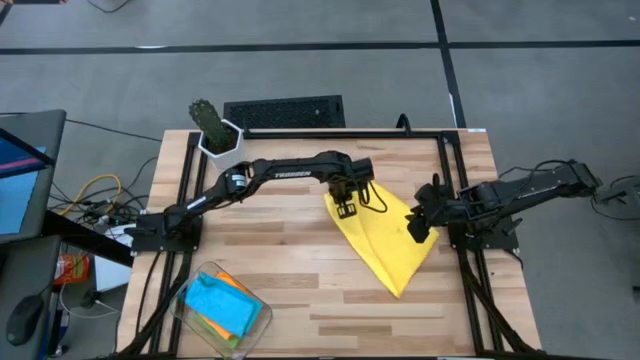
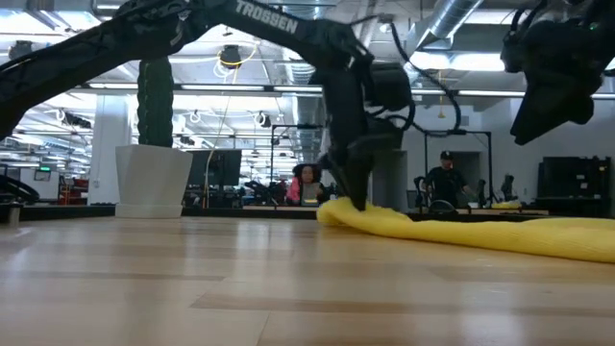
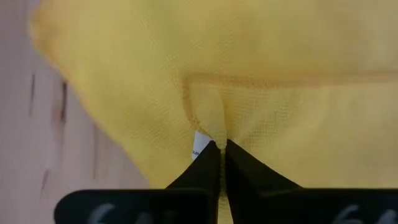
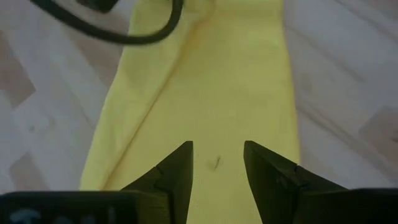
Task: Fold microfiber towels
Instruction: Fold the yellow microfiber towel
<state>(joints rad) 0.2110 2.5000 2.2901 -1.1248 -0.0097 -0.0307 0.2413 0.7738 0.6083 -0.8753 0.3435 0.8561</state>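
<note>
One yellow towel [image 1: 385,243] was spread on the wooden table [image 1: 300,290], its long axis laid diagonally from a corner near the table's middle down to a tip nearer the front edge on the right; that upper corner was pinched between the closed fingers of the left gripper [image 1: 346,209], a white tag [image 3: 200,144] being visible beside the fingertips [image 3: 214,163]; the right gripper [image 1: 418,228] was held above the towel's right side with its fingers parted and nothing between them; a clear bin [image 1: 222,307] of blue and orange towels [image 1: 222,302] was set at the front left corner, and a cactus [image 1: 207,118] in a white pot [image 1: 224,139] at the back left; bare wood was left open between bin and towel; people [image 2: 445,179] were seen in the room behind.
</note>
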